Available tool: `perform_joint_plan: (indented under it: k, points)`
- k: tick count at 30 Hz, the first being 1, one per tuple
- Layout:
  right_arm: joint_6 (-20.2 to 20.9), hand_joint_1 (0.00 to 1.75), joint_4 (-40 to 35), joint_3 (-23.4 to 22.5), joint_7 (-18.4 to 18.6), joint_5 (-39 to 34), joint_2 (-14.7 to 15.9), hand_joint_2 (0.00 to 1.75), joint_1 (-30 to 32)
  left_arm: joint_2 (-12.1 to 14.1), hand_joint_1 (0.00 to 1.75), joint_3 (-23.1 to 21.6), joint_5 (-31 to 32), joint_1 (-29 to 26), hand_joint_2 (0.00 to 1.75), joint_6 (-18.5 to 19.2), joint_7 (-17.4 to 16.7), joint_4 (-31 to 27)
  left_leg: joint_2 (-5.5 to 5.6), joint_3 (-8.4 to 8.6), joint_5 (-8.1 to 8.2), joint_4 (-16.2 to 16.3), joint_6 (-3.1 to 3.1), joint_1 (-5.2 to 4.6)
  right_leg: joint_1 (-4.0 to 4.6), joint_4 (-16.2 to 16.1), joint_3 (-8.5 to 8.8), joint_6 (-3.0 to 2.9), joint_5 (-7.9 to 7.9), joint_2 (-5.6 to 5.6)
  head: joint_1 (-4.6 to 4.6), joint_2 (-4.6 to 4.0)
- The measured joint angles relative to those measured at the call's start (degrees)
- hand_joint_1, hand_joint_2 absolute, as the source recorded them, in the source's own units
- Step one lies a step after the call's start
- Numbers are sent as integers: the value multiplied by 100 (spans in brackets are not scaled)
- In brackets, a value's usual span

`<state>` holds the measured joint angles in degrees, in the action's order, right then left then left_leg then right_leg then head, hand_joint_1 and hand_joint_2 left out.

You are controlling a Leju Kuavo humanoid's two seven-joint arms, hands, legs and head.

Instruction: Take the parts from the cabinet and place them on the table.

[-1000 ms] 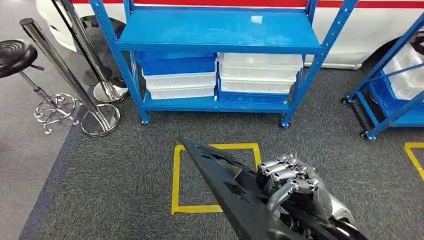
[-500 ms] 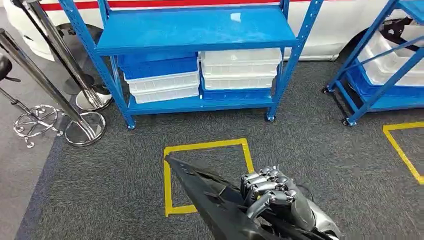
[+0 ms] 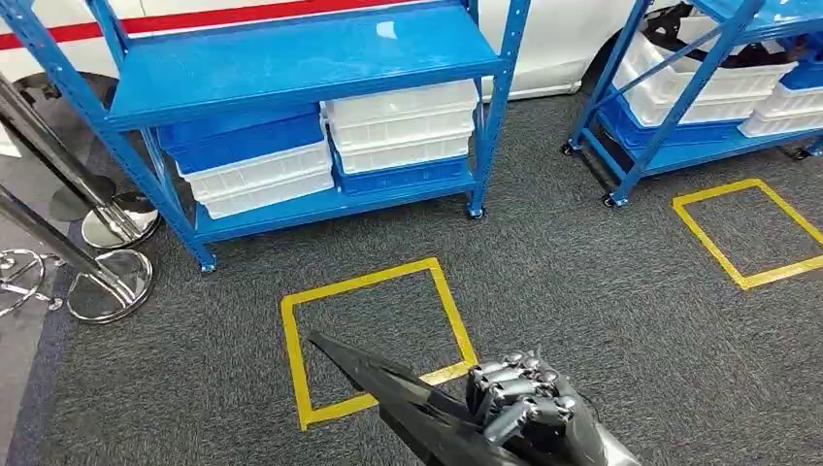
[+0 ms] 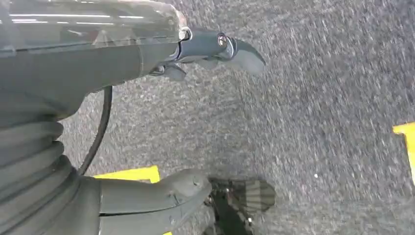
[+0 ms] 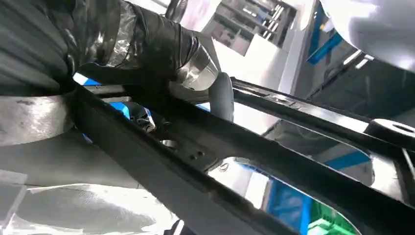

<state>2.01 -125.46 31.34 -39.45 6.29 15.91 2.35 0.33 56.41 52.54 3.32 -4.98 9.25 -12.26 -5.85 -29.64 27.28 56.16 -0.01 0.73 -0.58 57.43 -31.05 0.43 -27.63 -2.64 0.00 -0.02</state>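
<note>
Clenching a long black part (image 3: 408, 408), the right hand (image 3: 524, 403) carries it low over the carpet, likely kept level for walking. The left hand (image 4: 147, 205) hangs beside the body, fingers apart, holding nothing.

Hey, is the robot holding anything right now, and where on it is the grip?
Yes. The right hand grips a long black part near its wide end, with the narrow tip pointing out over the carpet. The left hand holds nothing.

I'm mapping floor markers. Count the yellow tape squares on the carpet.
2. One yellow square lies before the near blue shelf, one yellow square before the right-hand rack. Others may lie beyond the picture.
</note>
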Motion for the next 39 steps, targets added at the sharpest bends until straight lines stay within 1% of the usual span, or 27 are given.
perform_joint_plan:
  k: [2, 3, 4, 5, 7, 8, 10, 11, 12, 13, 15, 17, 18, 19, 20, 22, 23, 24, 26, 27, 28, 29, 33, 35, 36, 38, 39]
  points:
    - [158, 175, -94, -140, -20, -153, 74, 175, 81, 22, 0, 91, -78, -1, 175, -20, -13, -2, -119, 31, -2, -21, -71, 8, 2, -11, -34, -79, 27, 125, 0, 0]
    - [243, 175, -133, -203, -24, -216, 81, 175, 94, 61, 0, 136, -109, 2, 175, -22, -9, -9, 59, -2, 87, 52, -118, 42, -52, -42, -18, -128, 62, 160, -2, 0]
    - [339, 175, -162, -249, -33, -260, 83, 175, 83, 70, 0, 179, -133, -7, 175, -22, 4, -9, 323, -104, 306, 304, -126, 46, -47, -45, -31, -162, 78, 217, 0, 0]
    - [463, 175, -173, -293, -42, -295, 79, 175, 82, 118, 0, 230, -194, -23, 175, -20, 18, -11, 457, -292, 569, 747, -122, 47, -36, -44, -46, -194, 85, 262, -2, 0]
    - [597, 175, -175, -319, -46, -264, 57, 175, 84, 184, 0, 341, -282, -73, 175, -13, 39, -11, 547, -727, 983, 1717, -125, 44, -6, -35, -70, -217, 93, 393, -2, 0]
    - [621, 175, -168, -319, -46, -209, 22, 175, 84, 221, 0, 387, -304, -94, 175, -4, 39, -11, 550, -843, 1004, 1946, -120, 44, 6, -22, -79, -218, 93, 466, -2, 0]
    - [537, 175, -155, -290, -46, -74, -83, 175, 85, 273, 0, 452, -312, -101, 175, 35, 42, -11, 567, -692, 664, 1588, -92, 42, 12, -14, -63, -218, 92, 603, 0, 0]
    - [467, 175, -153, -258, -46, -19, -134, 175, 84, 304, 0, 470, -295, -91, 175, 48, 44, -11, 621, -435, 326, 1005, -64, 43, 13, -7, -49, -215, 90, 690, -2, 0]
    - [419, 175, -153, -242, -46, 16, -166, 175, 84, 335, 0, 483, -284, -94, 175, 53, 48, -13, 789, -206, 70, 481, -28, 43, 14, 1, -42, -206, 84, 750, 0, 0]
    - [395, 175, -151, -231, -46, 35, -195, 175, 77, 376, 0, 509, -280, -97, 175, 55, 48, -13, 1124, -69, 34, 144, 25, 47, 37, 31, -66, -184, 71, 808, 2, 0]
    - [395, 175, -148, -221, -48, 42, -234, 175, 79, 398, 0, 561, -280, -105, 175, 55, 48, -15, 1018, -27, 69, 54, 4, 37, -3, 45, -141, -110, 98, 953, 0, 0]
    - [393, 175, -151, -214, -48, 44, -252, 175, 88, 415, 0, 570, -280, -86, 175, 55, 50, -31, 895, -15, 39, 27, 47, 19, -19, 17, -178, -30, 142, 1099, 0, 0]
    - [373, 175, -151, -212, -50, 44, -251, 175, 93, 415, 0, 570, -282, -72, 175, 53, 50, -33, 809, 1, -8, -46, 100, 99, -21, 73, -180, -11, 96, 1008, -2, 0]
    - [319, 175, -153, -207, -50, 31, -251, 175, 93, 415, 0, 581, -282, -58, 175, 48, 55, -42, 734, 16, -12, -61, 130, 77, 25, 259, -267, 18, -43, 602, 4, 0]
    - [271, 175, -153, -201, -52, 22, -249, 175, 78, 413, 0, 588, -284, -64, 175, 39, 59, -44, 647, 19, -4, -61, 160, 63, 20, 609, -446, 43, -267, 416, 0, 0]
    - [207, 175, -153, -188, -52, -28, -238, 175, 85, 413, 0, 627, -306, -95, 175, 31, 85, -44, 469, 19, 12, -55, 177, 38, -19, 1518, -899, 92, -669, 328, 0, 0]
    - [207, 175, -153, -181, -52, -52, -232, 175, 91, 413, 0, 647, -321, -96, 175, 28, 101, -44, 384, 18, 18, -52, 176, 37, -36, 1802, -1046, 113, -722, 322, 0, 0]
    - [221, 175, -153, -175, -52, -79, -223, 175, 97, 411, 0, 680, -339, -85, 175, 17, 107, -44, 303, 28, 31, -52, 170, 37, -56, 1797, -1056, 131, -619, 310, 2, 0]
    - [297, 175, -151, -159, -52, -120, -184, 175, 98, 385, 0, 734, -404, -60, 175, 5, 107, -42, 175, 74, 67, -48, 142, 39, -80, 1055, -662, 140, -152, 236, 2, 0]
    - [334, 175, -151, -151, -52, -133, -164, 175, 96, 367, 0, 754, -415, -53, 175, -7, 107, -42, 115, 112, 90, -48, 115, 39, -77, 503, -359, 125, 89, 109, 2, 0]
    - [347, 175, -151, -144, -52, -157, -149, 175, 94, 352, 0, 774, -424, -51, 175, -18, 107, -42, 77, 147, 113, -48, 81, 32, -39, 83, -155, 77, 125, -228, 0, 0]
    - [397, 175, -148, -140, -52, -196, -131, 175, 82, 321, 0, 795, -422, -53, 175, -20, 105, -42, 25, 144, 143, -17, 33, -12, 37, 41, -140, 11, 108, -259, 0, 0]
    - [555, 175, -131, -140, -57, -364, -75, 175, 80, 238, 0, 848, -396, -9, 175, -15, 118, -42, -203, 176, 188, -34, -66, -14, 22, 15, -193, -126, 142, 19, -4, 0]
    - [625, 175, -113, -148, -57, -461, -61, 175, 59, 188, 0, 848, -374, 17, 175, 4, 147, -42, 378, 19, 494, 362, -89, 40, -5, -27, -191, -210, 176, 119, -2, 0]
    - [642, 175, -107, -166, -57, -505, -61, 175, 47, 170, 0, 850, -367, 3, 175, 0, 153, -42, 509, -211, 761, 870, -93, 40, -4, -25, -202, -225, 183, 192, -2, 0]
    - [645, 175, -81, -199, -57, -535, -46, 175, 51, 153, 0, 852, -354, -36, 175, 0, 160, -42, 553, -647, 1078, 1764, -110, 40, 12, -15, -210, -231, 183, 352, -2, 0]
    - [692, 175, -65, -210, -57, -557, -37, 175, 55, 138, 0, 852, -336, -43, 175, 0, 162, -42, 553, -732, 1029, 1895, -115, 41, 14, -1, -210, -231, 182, 432, -2, 0]
